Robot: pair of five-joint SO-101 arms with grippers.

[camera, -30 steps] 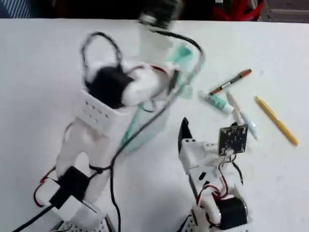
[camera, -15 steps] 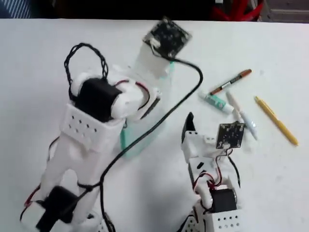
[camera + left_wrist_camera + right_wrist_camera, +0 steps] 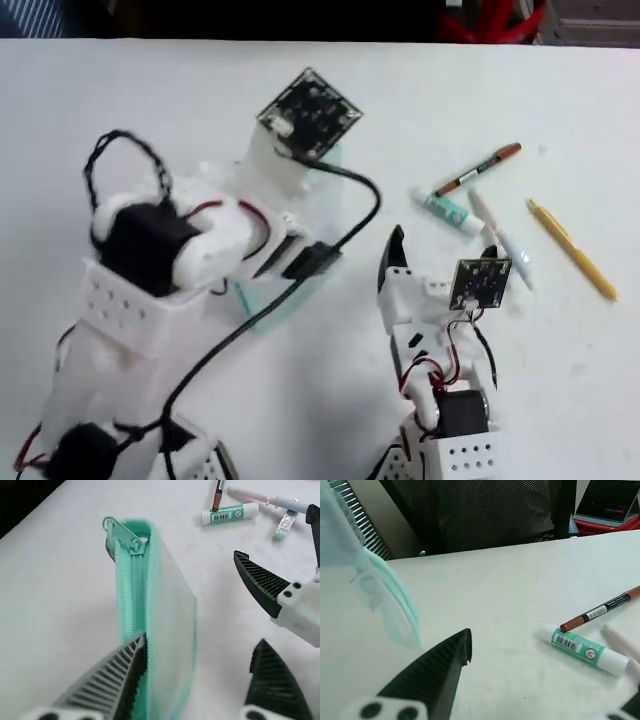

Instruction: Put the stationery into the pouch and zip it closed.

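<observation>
Left claw [image 3: 202, 642] is spread open astride the teal pouch [image 3: 165, 610], one finger against its zipper. Right claw [image 3: 550, 667] stands open just beside the pouch. The stationery [image 3: 447, 212] lies on the bench [image 3: 120, 90] beyond that claw, outside the pouch.

White table [image 3: 120, 90]. Teal pouch [image 3: 167, 615] near middle. To right: glue stick [image 3: 447, 212], brown pen [image 3: 478, 169], white pen [image 3: 500, 238] clustered; yellow pen [image 3: 571, 248] slightly apart.
</observation>
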